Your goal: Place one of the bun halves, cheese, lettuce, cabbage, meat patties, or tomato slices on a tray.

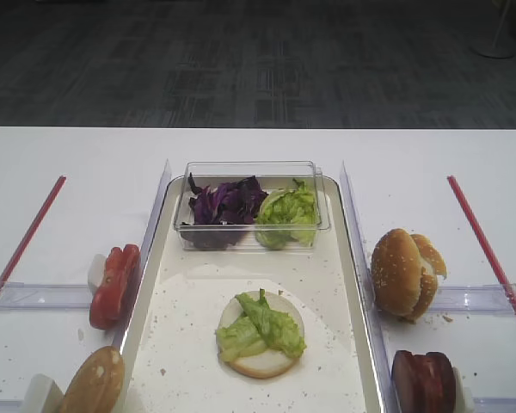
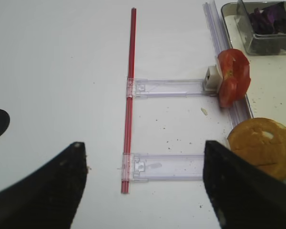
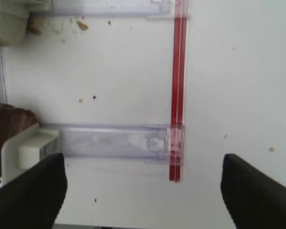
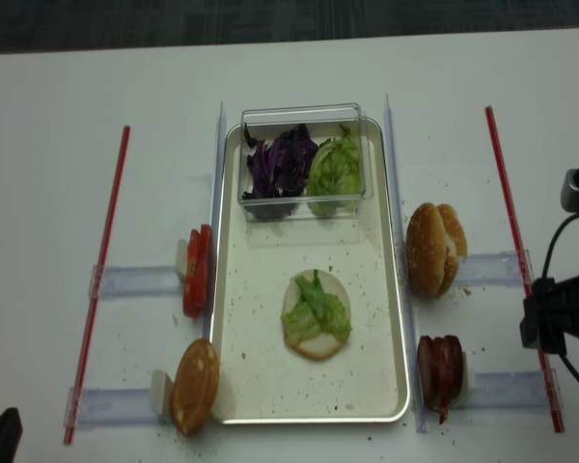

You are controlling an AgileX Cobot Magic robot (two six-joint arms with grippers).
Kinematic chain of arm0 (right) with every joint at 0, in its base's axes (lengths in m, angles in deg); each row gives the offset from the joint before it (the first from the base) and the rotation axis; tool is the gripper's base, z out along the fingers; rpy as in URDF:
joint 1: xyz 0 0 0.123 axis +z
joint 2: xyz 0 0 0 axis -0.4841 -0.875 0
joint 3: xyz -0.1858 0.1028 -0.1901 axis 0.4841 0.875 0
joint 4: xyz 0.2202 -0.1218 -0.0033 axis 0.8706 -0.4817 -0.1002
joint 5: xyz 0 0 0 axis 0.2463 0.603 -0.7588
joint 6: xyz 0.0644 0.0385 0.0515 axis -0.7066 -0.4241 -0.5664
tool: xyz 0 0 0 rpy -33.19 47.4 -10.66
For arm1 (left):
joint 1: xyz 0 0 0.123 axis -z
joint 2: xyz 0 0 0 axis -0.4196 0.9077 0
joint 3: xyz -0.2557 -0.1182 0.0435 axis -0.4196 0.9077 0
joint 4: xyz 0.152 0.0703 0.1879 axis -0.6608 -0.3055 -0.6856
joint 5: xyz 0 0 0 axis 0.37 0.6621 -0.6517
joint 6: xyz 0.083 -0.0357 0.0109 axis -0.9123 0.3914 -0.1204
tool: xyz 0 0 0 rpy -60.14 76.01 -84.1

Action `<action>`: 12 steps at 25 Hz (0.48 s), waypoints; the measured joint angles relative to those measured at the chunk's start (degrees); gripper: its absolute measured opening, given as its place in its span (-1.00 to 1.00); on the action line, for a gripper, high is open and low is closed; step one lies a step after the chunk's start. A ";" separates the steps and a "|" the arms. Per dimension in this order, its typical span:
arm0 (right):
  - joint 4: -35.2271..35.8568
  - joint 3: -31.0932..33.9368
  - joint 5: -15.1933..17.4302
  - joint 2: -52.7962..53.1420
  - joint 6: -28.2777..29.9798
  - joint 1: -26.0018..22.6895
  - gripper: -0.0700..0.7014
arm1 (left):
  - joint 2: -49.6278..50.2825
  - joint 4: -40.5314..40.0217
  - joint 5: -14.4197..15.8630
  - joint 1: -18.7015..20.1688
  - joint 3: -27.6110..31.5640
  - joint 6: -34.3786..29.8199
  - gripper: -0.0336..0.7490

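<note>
Frilly lettuce [image 1: 262,325] on pale bun half [image 1: 260,357] (tray [image 1: 348,284]).

The right gripper [image 3: 143,188] has its two dark fingers [image 3: 31,193] wide apart at the lower corners of the right wrist view, with nothing between them. The left gripper [image 2: 143,186] is spread the same way, one dark finger [image 2: 43,191] at each side, also holding nothing. In the realsense view, part of the right arm [image 4: 565,309] shows at the right edge, with black cables.
</note>
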 joint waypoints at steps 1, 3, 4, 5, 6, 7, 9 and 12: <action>-0.42 0.78 0.57 1.86 -0.50 0.00 0.91 | 0.00 0.00 0.00 0.00 0.00 0.00 0.30; -1.23 2.33 1.47 6.36 -1.39 0.00 0.90 | 0.00 0.00 0.00 0.00 0.00 0.00 0.30; -1.43 2.74 2.20 8.58 -1.63 0.00 0.90 | 0.00 0.00 0.00 0.00 0.00 0.00 0.30; -1.53 2.87 2.61 10.42 -1.89 0.00 0.90 | 0.00 0.00 0.00 0.00 0.00 0.00 0.30; -1.53 2.90 3.32 12.64 -2.18 0.00 0.90 | 0.00 0.00 0.00 0.00 0.00 0.00 0.30; -1.53 2.90 4.06 14.87 -2.33 0.00 0.90 | 0.00 0.00 0.00 0.00 0.00 0.00 0.30; -1.96 2.90 6.07 18.74 -2.42 0.00 0.89 | 0.00 0.00 0.00 0.00 0.00 0.00 0.30; -2.87 3.65 8.90 24.11 -3.37 0.00 0.89 | 0.00 0.00 0.00 0.00 0.00 0.00 0.30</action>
